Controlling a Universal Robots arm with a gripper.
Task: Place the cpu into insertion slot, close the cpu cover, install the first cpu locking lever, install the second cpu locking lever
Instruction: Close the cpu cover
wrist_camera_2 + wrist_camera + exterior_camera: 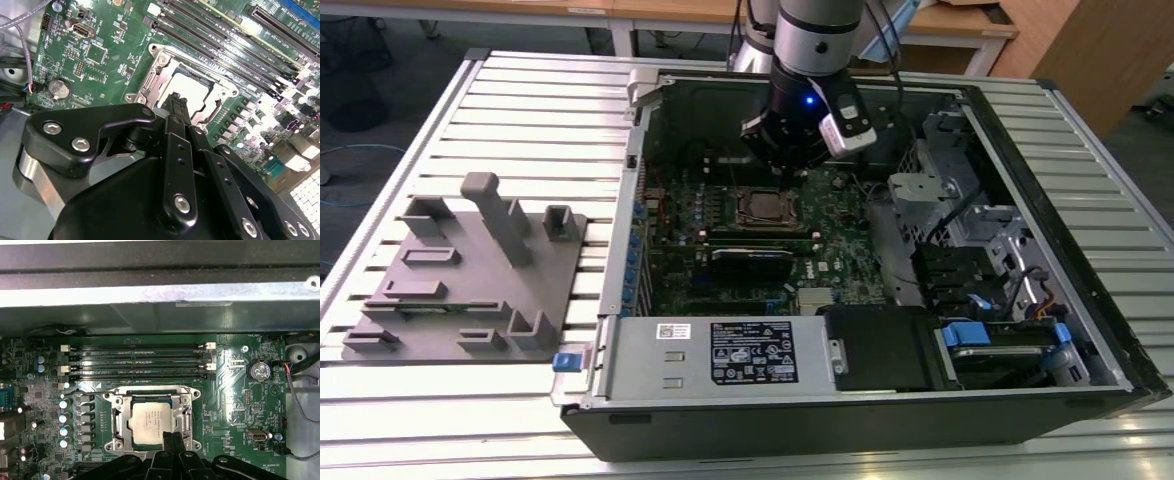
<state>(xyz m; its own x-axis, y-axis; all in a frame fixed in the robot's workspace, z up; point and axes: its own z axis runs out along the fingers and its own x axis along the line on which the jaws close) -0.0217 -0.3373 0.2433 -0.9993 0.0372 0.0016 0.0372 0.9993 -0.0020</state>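
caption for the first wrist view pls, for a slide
Tool at the edge of the cpu, which sits framed by the cpu cover on the green motherboard.

1. The cpu (150, 421) has a dull silver metal top, smooth and faintly satin.
2. The cover (119, 416) is bare bright metal, shiny enough to catch glare.
3. The board (235, 410) is glossy green laminate, with light streaks across it.
4. The gripper (176, 106) is matt black, slightly grainy, set with polished steel screw heads.
5. The table (520, 95) is pale ribbed metal with a soft sheen.
6. The fixture (467, 280) looks like matt grey plastic.
7. The case (854, 430) has a smooth black outer wall with a dull finish.
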